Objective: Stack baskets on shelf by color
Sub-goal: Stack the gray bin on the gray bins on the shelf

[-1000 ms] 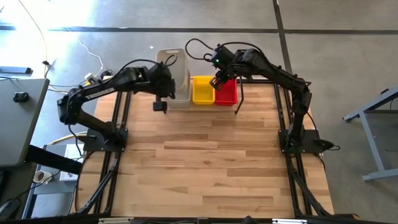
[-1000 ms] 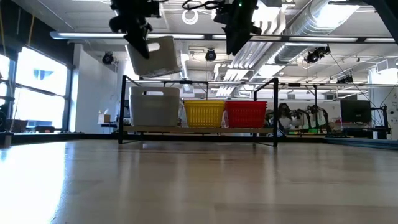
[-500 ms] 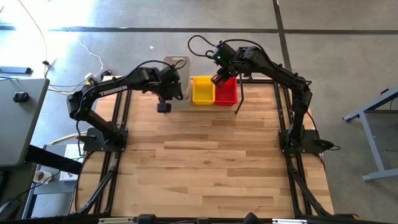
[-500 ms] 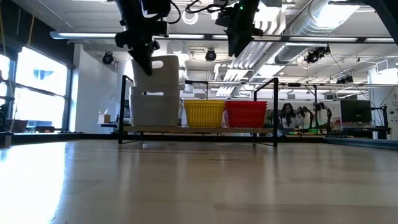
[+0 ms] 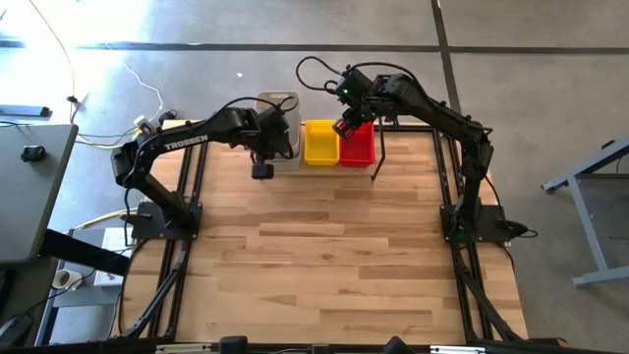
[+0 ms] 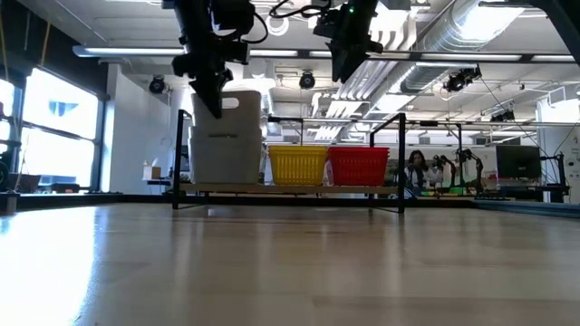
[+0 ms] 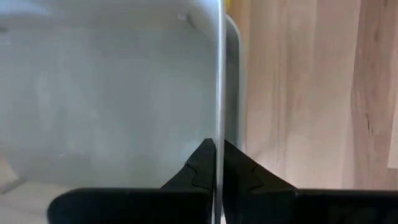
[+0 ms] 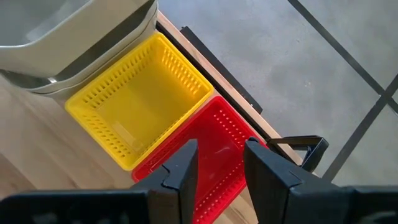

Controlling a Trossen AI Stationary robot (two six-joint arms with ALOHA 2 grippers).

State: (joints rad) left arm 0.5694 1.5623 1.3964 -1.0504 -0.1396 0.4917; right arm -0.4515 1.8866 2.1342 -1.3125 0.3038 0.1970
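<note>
On the shelf [image 6: 401,163] at the table's far edge stand a grey-white basket stack [image 6: 225,161], a yellow basket [image 5: 320,143] and a red basket [image 5: 359,149], left to right. My left gripper [image 7: 217,151] is shut on another grey-white basket [image 6: 237,110], held upright partly inside the grey stack. Its bottom is down inside the stack's rim; I cannot tell whether they touch. My right gripper [image 8: 221,150] hangs open above the red basket [image 8: 225,124], touching nothing. My left gripper pinches the upper edge of the grey-white basket's near wall [image 7: 217,127], one finger inside the basket and one outside. The fingers come steeply from above, slanting from the table's near left. The basket hangs upright below them, partly in the grey stack.
Black arm-mount frames [image 5: 187,231] run along the table's left and right sides. The wood table [image 5: 324,256] in front of the shelf is bare. People show far off in the room [image 6: 419,167] behind the shelf.
My left gripper has sunk and gone a little to the right with the grey-white basket. The basket, tilted and high above the stack before, now stands upright with its lower part inside the stack.
</note>
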